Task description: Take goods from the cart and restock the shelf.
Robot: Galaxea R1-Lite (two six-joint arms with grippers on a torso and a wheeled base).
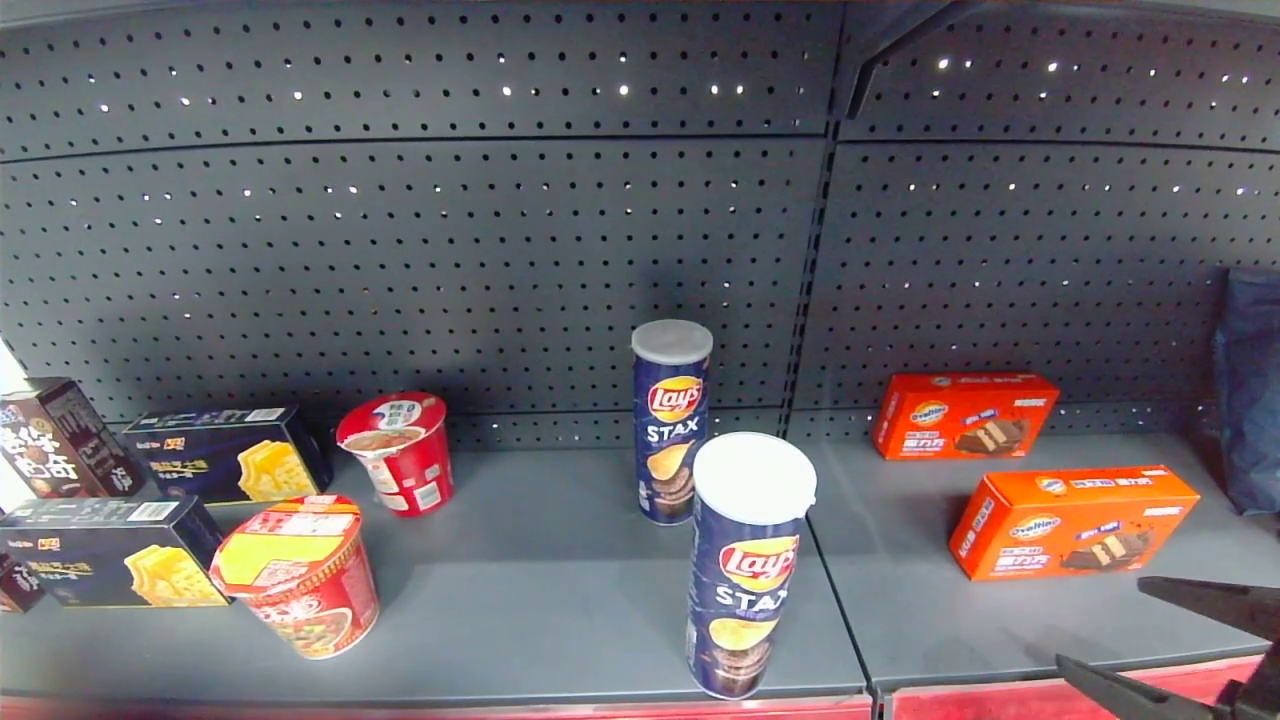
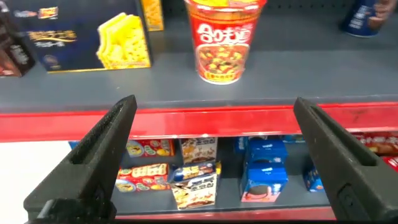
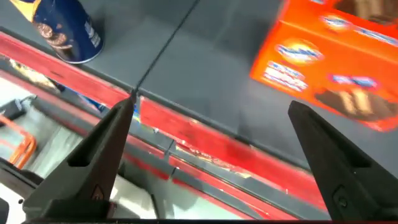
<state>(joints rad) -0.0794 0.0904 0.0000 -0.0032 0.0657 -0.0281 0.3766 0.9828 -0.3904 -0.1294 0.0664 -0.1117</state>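
Observation:
Two tall blue chip cans stand on the grey shelf (image 1: 560,590), one near the front edge (image 1: 745,570) and one behind it (image 1: 671,420). Right of them lie two orange boxes (image 1: 1072,520) (image 1: 963,413). My right gripper (image 1: 1170,640) hangs open and empty at the shelf's front right, just before the nearer orange box (image 3: 336,56); in its wrist view (image 3: 211,155) the front chip can (image 3: 65,28) is off to one side. My left gripper (image 2: 214,155) is open and empty in front of the shelf's red edge (image 2: 199,121), facing a red noodle cup (image 2: 221,40).
Left on the shelf are two noodle cups (image 1: 300,575) (image 1: 400,450), dark blue biscuit boxes (image 1: 110,550) (image 1: 230,455) and a brown box (image 1: 55,435). A dark blue bag (image 1: 1250,390) sits at the far right. A lower shelf holds several packs (image 2: 199,180). The pegboard back wall (image 1: 500,250) closes the shelf.

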